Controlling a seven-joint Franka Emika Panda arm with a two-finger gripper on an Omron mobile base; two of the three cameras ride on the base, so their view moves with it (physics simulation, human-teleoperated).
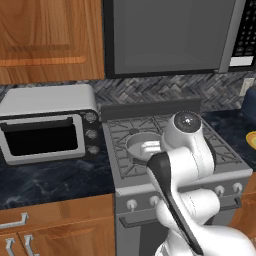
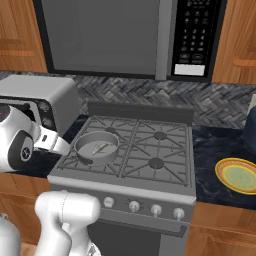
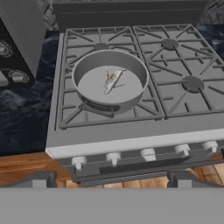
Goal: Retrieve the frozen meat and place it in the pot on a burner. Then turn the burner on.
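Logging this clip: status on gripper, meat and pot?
Gripper open, empty, facing the stove front. Frozen meat lying in the pot on the front-left burner. Knobs unobstructed; no flame visible.

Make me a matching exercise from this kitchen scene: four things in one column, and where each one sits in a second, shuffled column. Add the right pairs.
Things:
1. frozen meat
2. pot
3. toaster oven
4. yellow plate

Places:
A. on the dark counter to the left of the stove
B. on the stove's front left burner
C. on the dark counter to the right of the stove
D. lying on the pot's floor

Pairs: 1-D, 2-B, 3-A, 4-C
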